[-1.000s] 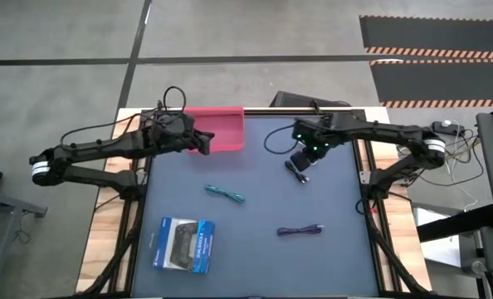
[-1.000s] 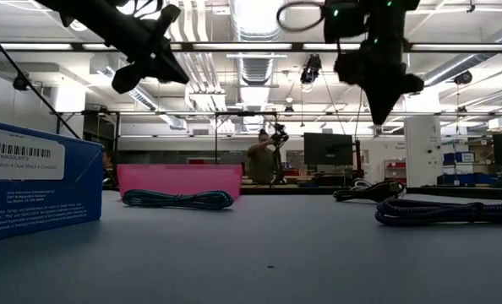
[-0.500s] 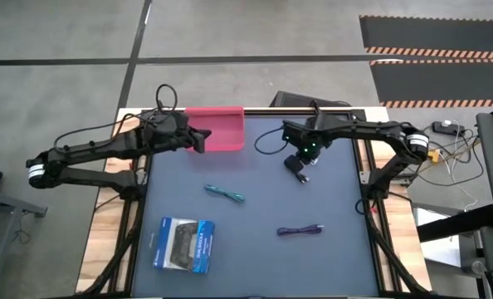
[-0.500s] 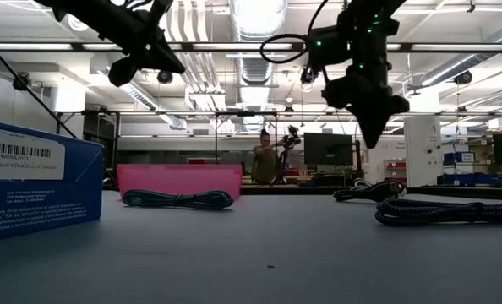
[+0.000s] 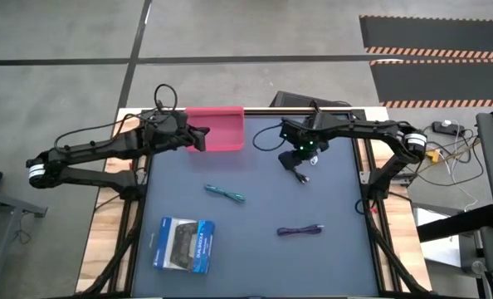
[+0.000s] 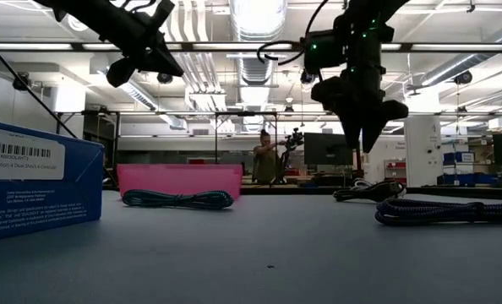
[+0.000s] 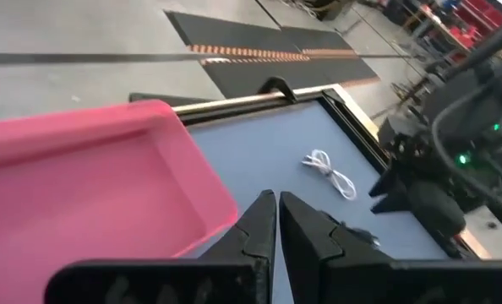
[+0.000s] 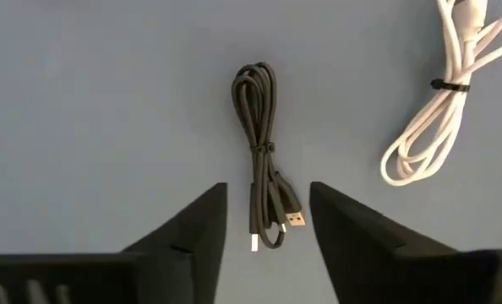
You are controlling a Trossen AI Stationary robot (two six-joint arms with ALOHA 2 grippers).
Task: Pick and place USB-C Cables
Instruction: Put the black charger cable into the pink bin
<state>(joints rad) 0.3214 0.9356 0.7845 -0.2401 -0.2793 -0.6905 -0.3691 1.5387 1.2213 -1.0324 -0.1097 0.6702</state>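
Note:
A black cable bundle [image 8: 257,110] lies flat on the blue-grey mat [image 5: 255,257], right of the middle [image 5: 298,172]. My right gripper [image 8: 268,187] hangs open above it [image 6: 362,145], well clear of the mat, one finger to either side of the bundle's plug end. A white cable [image 8: 441,105] lies just beyond. A teal cable [image 5: 225,193] and a purple cable [image 5: 300,230] lie nearer the front. My left gripper [image 7: 272,201] is shut and empty, hovering by the near left corner of the pink tray [image 5: 217,129].
A blue-and-white game controller box [image 5: 184,243] lies at the near left of the mat and fills the low view's left side [image 6: 31,181]. A person [image 6: 264,160] stands far off in the room behind the table.
My right gripper has opened from shut. It has come down a little over the black cable and shifted slightly toward the table's left. The cables have stayed where they were.

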